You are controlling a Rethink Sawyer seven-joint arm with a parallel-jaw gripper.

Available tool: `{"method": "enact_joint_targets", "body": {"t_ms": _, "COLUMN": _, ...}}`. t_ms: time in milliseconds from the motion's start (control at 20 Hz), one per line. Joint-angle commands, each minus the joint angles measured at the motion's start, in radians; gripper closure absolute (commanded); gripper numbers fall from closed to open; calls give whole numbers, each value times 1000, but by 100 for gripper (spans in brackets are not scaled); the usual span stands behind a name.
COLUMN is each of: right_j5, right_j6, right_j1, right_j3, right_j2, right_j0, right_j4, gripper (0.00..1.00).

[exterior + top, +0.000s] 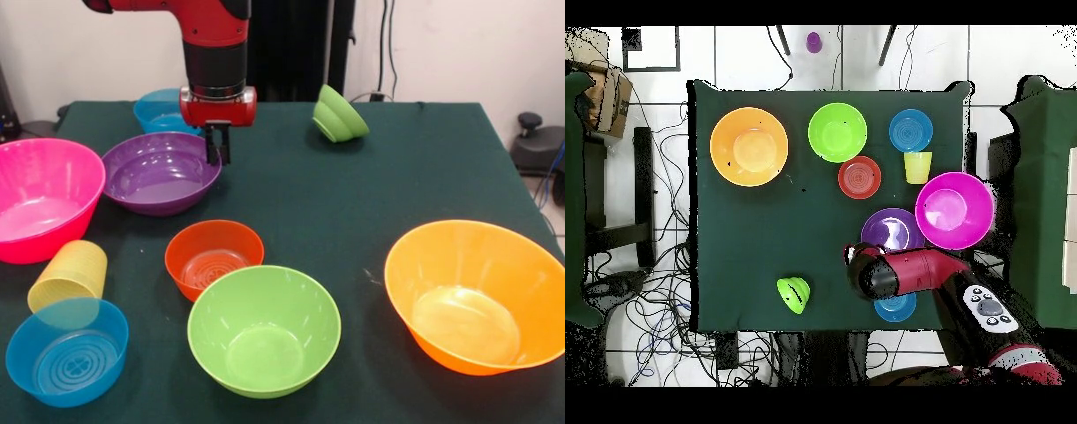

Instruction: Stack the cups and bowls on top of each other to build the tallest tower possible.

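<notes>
My gripper [218, 157] hangs at the right rim of the purple bowl [159, 177], with its fingers close together on that rim. The bowl rests on the table. In the overhead view the arm's head [870, 272] hides the gripper beside the purple bowl [890, 230]. The yellow cup [69, 276] lies tilted against a small blue bowl [66, 352]. The other bowls are these: a pink bowl [44, 199], a red-orange bowl [214, 256], a lime bowl [265, 331], an orange bowl [472, 296], a second blue bowl [159, 108] and a small lime bowl [340, 115] tipped on its side. No pile shows.
The dark green table [353, 194] has its edges near the orange bowl and the pink bowl. Cables and equipment lie on the floor around the table [655, 300].
</notes>
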Motion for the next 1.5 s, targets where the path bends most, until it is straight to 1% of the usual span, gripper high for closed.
{"method": "enact_joint_targets", "body": {"t_ms": 50, "right_j5": -5, "right_j6": 12, "right_j1": 15, "right_j3": -36, "right_j2": 75, "right_j0": -7, "right_j4": 17, "gripper": 100}}
{"method": "enact_joint_targets", "body": {"t_ms": 150, "right_j5": -4, "right_j6": 17, "right_j1": 13, "right_j3": -35, "right_j2": 71, "right_j0": -4, "right_j4": 19, "gripper": 100}}
{"method": "enact_joint_targets", "body": {"t_ms": 300, "right_j5": 9, "right_j6": 37, "right_j1": 1, "right_j3": -34, "right_j2": 50, "right_j0": 22, "right_j4": 27, "gripper": 100}}
{"method": "enact_joint_targets", "body": {"t_ms": 400, "right_j5": 46, "right_j6": 28, "right_j1": -16, "right_j3": -20, "right_j2": 65, "right_j0": 15, "right_j4": 53, "gripper": 100}}
{"method": "enact_joint_targets", "body": {"t_ms": 550, "right_j5": 133, "right_j6": -1, "right_j1": -72, "right_j3": 1, "right_j2": 76, "right_j0": 14, "right_j4": 102, "gripper": 100}}
{"method": "enact_joint_targets", "body": {"t_ms": 700, "right_j5": 200, "right_j6": -35, "right_j1": -118, "right_j3": 15, "right_j2": 83, "right_j0": 12, "right_j4": 141, "gripper": 100}}
{"method": "enact_joint_targets", "body": {"t_ms": 800, "right_j5": 268, "right_j6": -74, "right_j1": -202, "right_j3": 49, "right_j2": 91, "right_j0": 9, "right_j4": 180, "gripper": 100}}
{"method": "enact_joint_targets", "body": {"t_ms": 900, "right_j5": 278, "right_j6": -76, "right_j1": -233, "right_j3": 63, "right_j2": 98, "right_j0": 6, "right_j4": 199, "gripper": 100}}
{"method": "enact_joint_targets", "body": {"t_ms": 1100, "right_j5": 256, "right_j6": -65, "right_j1": -214, "right_j3": 55, "right_j2": 95, "right_j0": 14, "right_j4": 188, "gripper": 100}}
{"method": "enact_joint_targets", "body": {"t_ms": 1250, "right_j5": 250, "right_j6": -54, "right_j1": -215, "right_j3": 56, "right_j2": 87, "right_j0": 25, "right_j4": 181, "gripper": 100}}
{"method": "enact_joint_targets", "body": {"t_ms": 1400, "right_j5": 229, "right_j6": -29, "right_j1": -206, "right_j3": 54, "right_j2": 68, "right_j0": 47, "right_j4": 166, "gripper": 100}}
{"method": "enact_joint_targets", "body": {"t_ms": 1500, "right_j5": 197, "right_j6": 12, "right_j1": -178, "right_j3": 37, "right_j2": 33, "right_j0": 84, "right_j4": 137, "gripper": 100}}
